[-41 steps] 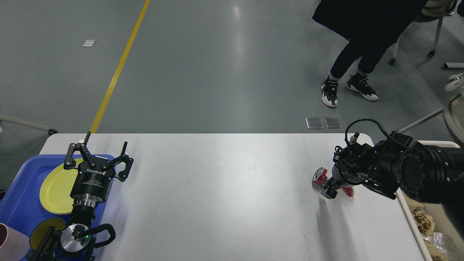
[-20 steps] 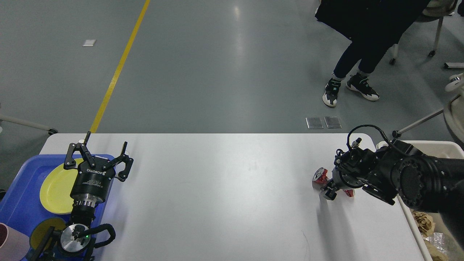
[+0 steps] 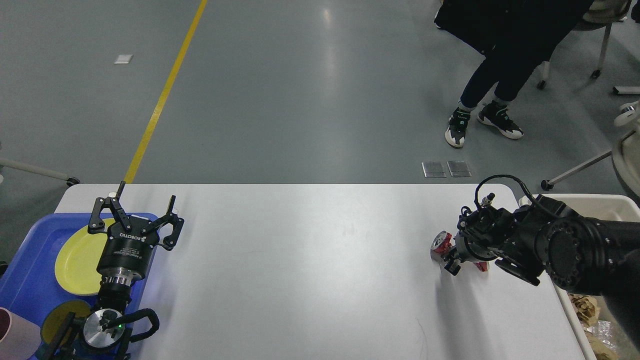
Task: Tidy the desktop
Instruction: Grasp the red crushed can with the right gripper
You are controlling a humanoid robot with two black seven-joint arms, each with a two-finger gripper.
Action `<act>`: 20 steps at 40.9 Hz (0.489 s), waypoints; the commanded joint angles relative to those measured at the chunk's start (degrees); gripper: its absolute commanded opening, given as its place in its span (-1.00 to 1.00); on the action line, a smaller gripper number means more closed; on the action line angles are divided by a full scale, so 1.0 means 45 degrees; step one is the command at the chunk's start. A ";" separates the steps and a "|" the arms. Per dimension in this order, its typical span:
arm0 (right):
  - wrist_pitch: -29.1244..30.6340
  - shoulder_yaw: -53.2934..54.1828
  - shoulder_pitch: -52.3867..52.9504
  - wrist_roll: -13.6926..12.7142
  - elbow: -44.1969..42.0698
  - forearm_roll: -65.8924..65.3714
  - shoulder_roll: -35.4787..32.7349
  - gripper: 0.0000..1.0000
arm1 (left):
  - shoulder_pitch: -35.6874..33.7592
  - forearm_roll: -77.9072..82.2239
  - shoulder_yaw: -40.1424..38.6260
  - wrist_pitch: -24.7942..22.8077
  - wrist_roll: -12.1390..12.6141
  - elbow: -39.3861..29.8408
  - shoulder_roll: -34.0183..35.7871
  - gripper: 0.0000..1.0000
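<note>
The desktop (image 3: 300,270) is a wide white tabletop with rounded corners. My left gripper (image 3: 135,212) is open and empty, pointing level over the right edge of a blue tray (image 3: 30,285) at the left end. My right gripper (image 3: 450,256) is low on the desktop's right end, against a small red and silver thing (image 3: 440,244) that lies on the surface. Another red bit (image 3: 482,266) shows just behind the gripper. The gripper is dark and seen end-on, so its fingers cannot be told apart.
The blue tray holds a yellow plate (image 3: 75,260), a smaller yellow dish (image 3: 57,315) and a pink cup (image 3: 12,335). A beige bin (image 3: 600,202) with crumpled paper (image 3: 582,305) stands off the right edge. A person's legs (image 3: 480,120) stand beyond the table.
My right arm has come down slightly, and its gripper has partly closed. The red thing stays where it was. The left arm has not moved.
</note>
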 commanded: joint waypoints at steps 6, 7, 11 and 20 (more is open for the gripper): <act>0.0005 0.0026 -0.0215 -0.0055 -0.0039 0.0358 0.0000 0.07 | 0.0000 0.0002 0.0000 0.0000 0.0000 -0.0018 0.0000 0.93; 0.0005 0.0026 -0.0274 -0.0055 -0.0059 0.0377 0.0000 0.07 | 0.0000 0.0002 0.0000 0.0000 0.0000 0.0001 0.0000 0.93; 0.0005 0.0065 -0.0391 -0.0055 -0.0215 0.0397 0.0000 0.02 | 0.0000 0.0001 0.0000 0.0000 0.0000 0.0002 0.0000 0.93; 0.0219 0.0084 -0.0392 -0.0269 -0.0352 0.0416 0.0000 -1.00 | 0.0000 0.0002 0.0000 0.0000 0.0000 0.0002 0.0000 0.93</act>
